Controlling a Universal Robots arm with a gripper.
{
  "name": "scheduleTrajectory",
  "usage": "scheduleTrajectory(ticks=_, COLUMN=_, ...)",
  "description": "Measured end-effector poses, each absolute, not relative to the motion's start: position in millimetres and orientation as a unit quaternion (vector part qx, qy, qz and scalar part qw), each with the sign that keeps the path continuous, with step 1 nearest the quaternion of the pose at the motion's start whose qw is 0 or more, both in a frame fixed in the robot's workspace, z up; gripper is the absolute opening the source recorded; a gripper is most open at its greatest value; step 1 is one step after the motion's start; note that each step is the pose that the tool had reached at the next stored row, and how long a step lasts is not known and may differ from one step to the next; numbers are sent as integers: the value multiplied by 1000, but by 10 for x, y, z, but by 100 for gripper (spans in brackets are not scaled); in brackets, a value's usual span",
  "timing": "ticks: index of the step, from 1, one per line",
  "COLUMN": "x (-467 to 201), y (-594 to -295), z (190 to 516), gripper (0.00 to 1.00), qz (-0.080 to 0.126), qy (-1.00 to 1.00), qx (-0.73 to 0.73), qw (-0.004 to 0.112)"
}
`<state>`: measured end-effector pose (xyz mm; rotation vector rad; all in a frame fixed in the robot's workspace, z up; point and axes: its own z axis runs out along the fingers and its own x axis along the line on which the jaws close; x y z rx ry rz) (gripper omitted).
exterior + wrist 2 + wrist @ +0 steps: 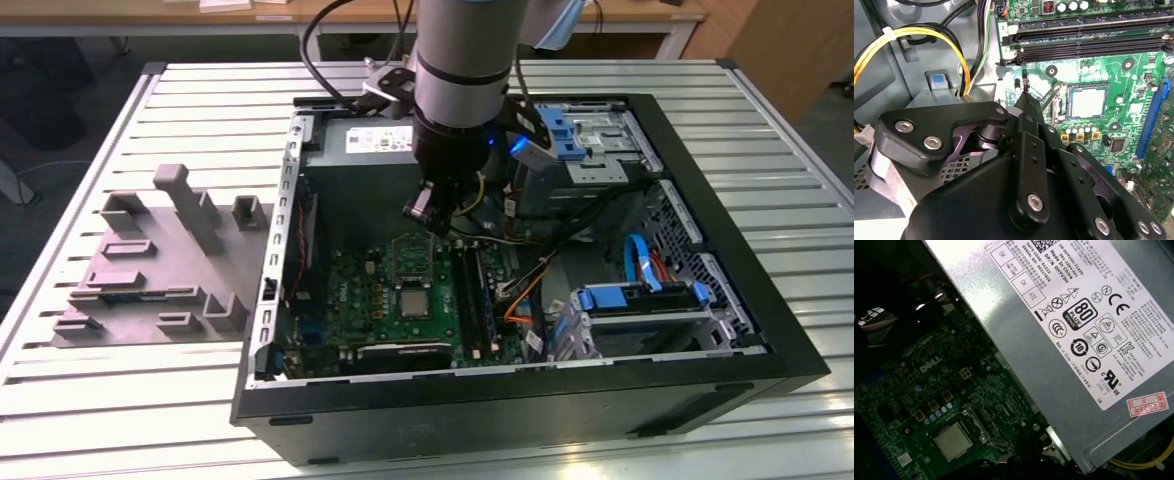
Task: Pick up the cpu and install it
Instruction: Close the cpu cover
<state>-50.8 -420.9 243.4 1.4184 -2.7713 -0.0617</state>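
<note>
The cpu is a small pale square chip lying flat in the metal-framed socket on the green board, inside the open computer case. It also appears in both wrist views, as the cpu and the cpu. My gripper hangs above the board, toward the power supply side and a short way off the socket, touching neither. In the second wrist view the black fingers come together at a narrow tip, the gripper shut with nothing in it.
The grey power supply sits apart from the socket. Yellow and black cables loop near it, and memory slots run along the board. Blue drive brackets fill the case's far side. A grey fixture stands on the slatted table.
</note>
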Motion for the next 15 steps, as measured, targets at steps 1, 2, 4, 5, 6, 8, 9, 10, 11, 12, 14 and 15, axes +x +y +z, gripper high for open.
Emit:
scheduleTrajectory(ticks=1, x=-509, y=-4209, z=2436, gripper=11, qz=-20, qy=-890, qx=456, qw=14)
scheduleTrajectory(ticks=2, x=-509, y=-4209, z=2437, gripper=11, qz=-20, qy=-889, qx=457, qw=14)
scheduleTrajectory(ticks=4, x=-510, y=-4209, z=2439, gripper=11, qz=-20, qy=-889, qx=458, qw=14)
scheduleTrajectory(ticks=5, x=-510, y=-4209, z=2439, gripper=11, qz=-20, qy=-889, qx=458, qw=14)
scheduleTrajectory(ticks=6, x=-510, y=-4209, z=2442, gripper=11, qz=-20, qy=-889, qx=458, qw=14)
scheduleTrajectory(ticks=8, x=-510, y=-4209, z=2452, gripper=11, qz=-20, qy=-889, qx=458, qw=14)
scheduleTrajectory(ticks=9, x=-510, y=-4210, z=2452, gripper=11, qz=-20, qy=-889, qx=458, qw=14)
scheduleTrajectory(ticks=10, x=-510, y=-4210, z=2452, gripper=11, qz=-20, qy=-889, qx=458, qw=14)
scheduleTrajectory(ticks=11, x=-511, y=-4210, z=2453, gripper=11, qz=-20, qy=-889, qx=458, qw=14)
scheduleTrajectory(ticks=12, x=-511, y=-4211, z=2453, gripper=11, qz=-20, qy=-888, qx=458, qw=14)
scheduleTrajectory(ticks=14, x=-511, y=-4211, z=2454, gripper=11, qz=-20, qy=-888, qx=459, qw=14)
scheduleTrajectory(ticks=15, x=-511, y=-4212, z=2454, gripper=11, qz=-20, qy=-888, qx=459, qw=14)
